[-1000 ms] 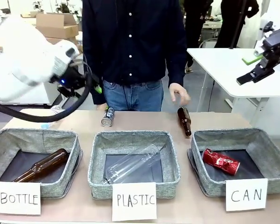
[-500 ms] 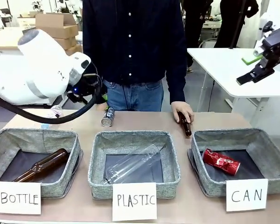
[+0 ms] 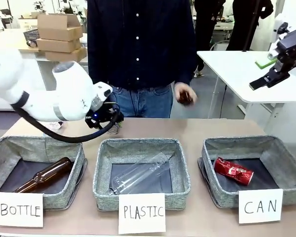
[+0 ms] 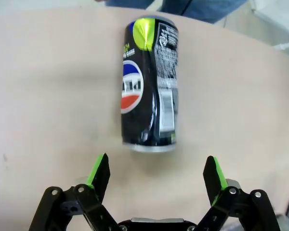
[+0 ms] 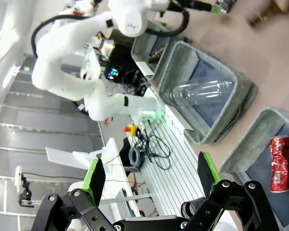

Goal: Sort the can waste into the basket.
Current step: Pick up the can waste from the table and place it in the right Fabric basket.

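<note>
A black can [image 4: 149,86] with silver ends lies on its side on the tan table, just ahead of my left gripper [image 4: 156,173], whose green-padded fingers stand open short of its near end. In the front view the left gripper [image 3: 110,122] hangs low over the table's far edge and covers most of that can. A dented red can [image 3: 233,171] lies inside the grey basket [image 3: 222,193] with the "CAN" card [image 3: 260,206]. My right gripper [image 3: 271,74] is raised at the far right, open and holding nothing. The right wrist view shows the red can off to the right gripper's side.
The "BOTTLE" basket [image 3: 2,148] at the left holds a brown glass bottle [image 3: 44,175]. The middle "PLASTIC" basket [image 3: 138,145] holds a clear plastic bottle [image 3: 140,177]. The person's hand [image 3: 186,95] holds a brown bottle above the far edge. A white table [image 3: 232,74] stands at the back right.
My left arm has swung right and down to the black can. The person's hand took the brown bottle off the table and lifted it. The right arm has not moved.
</note>
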Motion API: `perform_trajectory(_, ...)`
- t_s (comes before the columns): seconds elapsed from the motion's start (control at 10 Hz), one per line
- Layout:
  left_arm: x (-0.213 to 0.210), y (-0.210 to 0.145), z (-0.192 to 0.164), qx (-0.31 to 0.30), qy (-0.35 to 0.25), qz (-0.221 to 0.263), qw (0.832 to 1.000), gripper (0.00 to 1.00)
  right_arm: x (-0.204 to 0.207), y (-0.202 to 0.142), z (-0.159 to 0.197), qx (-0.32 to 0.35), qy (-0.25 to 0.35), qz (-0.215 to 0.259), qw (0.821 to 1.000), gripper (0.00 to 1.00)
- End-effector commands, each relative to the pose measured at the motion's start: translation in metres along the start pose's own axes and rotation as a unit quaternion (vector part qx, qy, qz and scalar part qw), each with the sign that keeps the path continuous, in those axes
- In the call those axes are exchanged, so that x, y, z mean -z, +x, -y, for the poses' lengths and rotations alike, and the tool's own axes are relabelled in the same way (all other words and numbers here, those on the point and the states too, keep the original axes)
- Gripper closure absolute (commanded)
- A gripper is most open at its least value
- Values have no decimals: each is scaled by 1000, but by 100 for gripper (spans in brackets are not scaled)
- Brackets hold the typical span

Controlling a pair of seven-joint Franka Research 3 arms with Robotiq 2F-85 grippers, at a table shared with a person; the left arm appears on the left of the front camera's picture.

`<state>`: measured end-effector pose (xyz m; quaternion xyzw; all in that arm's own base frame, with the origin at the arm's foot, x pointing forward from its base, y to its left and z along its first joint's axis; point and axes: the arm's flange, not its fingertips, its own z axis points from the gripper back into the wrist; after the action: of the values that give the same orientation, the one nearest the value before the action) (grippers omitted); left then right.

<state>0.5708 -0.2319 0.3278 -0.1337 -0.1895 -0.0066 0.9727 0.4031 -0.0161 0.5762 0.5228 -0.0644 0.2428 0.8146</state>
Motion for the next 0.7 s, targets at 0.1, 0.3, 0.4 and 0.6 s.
perform_trajectory(0.1, 27, 41, 25, -14, 46, 19, 999, 0, -2, -2, 0, -9, -2, -6, 1000, 0)
perform_trajectory(0.3, 45, 49, 24, -18, 59, -1, 998, 0, -2, -2, 0, -9, -2, -6, 1000, 0)
perform_trajectory(0.4, 49, 48, 24, -22, 67, 0, 998, 0, -2, -2, 0, -9, -2, -6, 1000, 0)
perform_trajectory(0.6, 46, 48, 23, -21, 73, -5, 997, 59, -2, -2, 0, -9, -2, -6, 1000, 0)
